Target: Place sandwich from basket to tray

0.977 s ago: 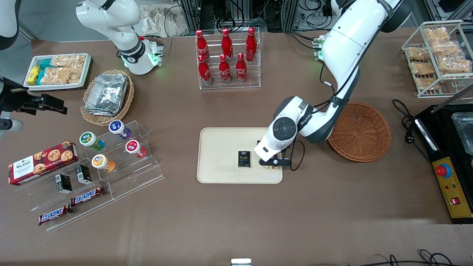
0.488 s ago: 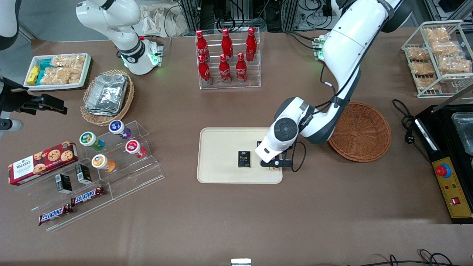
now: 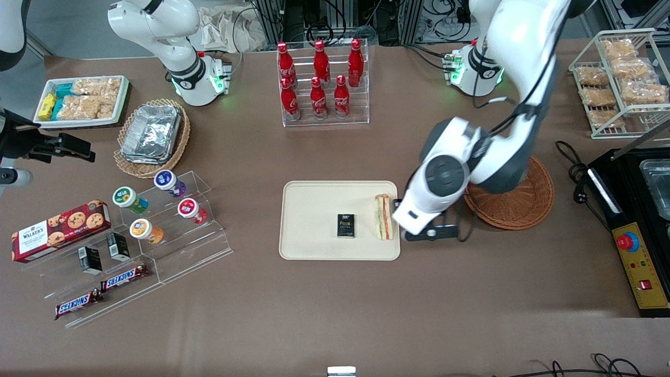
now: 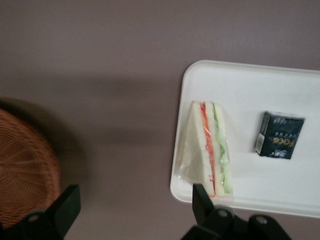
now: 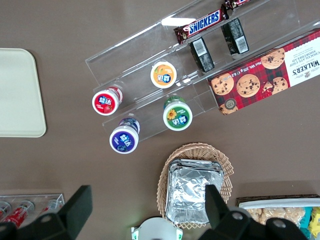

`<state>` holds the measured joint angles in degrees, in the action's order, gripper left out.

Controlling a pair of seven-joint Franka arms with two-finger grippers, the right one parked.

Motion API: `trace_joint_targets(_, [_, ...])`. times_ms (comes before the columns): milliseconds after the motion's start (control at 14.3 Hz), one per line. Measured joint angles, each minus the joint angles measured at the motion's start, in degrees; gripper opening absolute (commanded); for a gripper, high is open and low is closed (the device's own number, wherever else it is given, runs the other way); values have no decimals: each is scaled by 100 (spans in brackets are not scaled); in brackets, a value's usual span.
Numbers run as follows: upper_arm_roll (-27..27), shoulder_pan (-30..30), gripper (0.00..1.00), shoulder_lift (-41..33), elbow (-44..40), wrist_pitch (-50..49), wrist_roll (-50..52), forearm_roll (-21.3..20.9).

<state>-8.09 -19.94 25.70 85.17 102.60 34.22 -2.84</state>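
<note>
The sandwich [image 3: 383, 217] lies on the tray [image 3: 314, 246], at the tray's edge toward my working arm's end of the table, and it stands on its narrow edge so that the green, red and pink layers show along its top. I judge this is a less stable way to leave it, because a wedge in clear wrap tips more easily when it stands on its narrow edge. It sits beside the small dark box [image 3: 345, 225], apart from it, so nothing on the tray is pushed. The basket [image 3: 515, 201] is partly under my arm and looks empty where I can see it, so the moving step seems done. My gripper [image 4: 132, 207] hangs above the brown table between the basket and the tray, just beside the tray's rim. Its two fingers [image 4: 64, 206] stand wide apart with only table between them, and they hold nothing and touch nothing.
</note>
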Motion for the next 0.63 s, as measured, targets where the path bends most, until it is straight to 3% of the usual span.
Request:
trace_joint_targets(279, [815, 7, 99, -842, -185, -561, -502, 71])
trace_joint_targets(558, [1604, 71, 99, -1584, 383, -566, -2096, 100])
trace_joint_targets(628, [1547, 346, 99, -1726, 539, -568, -2531, 102])
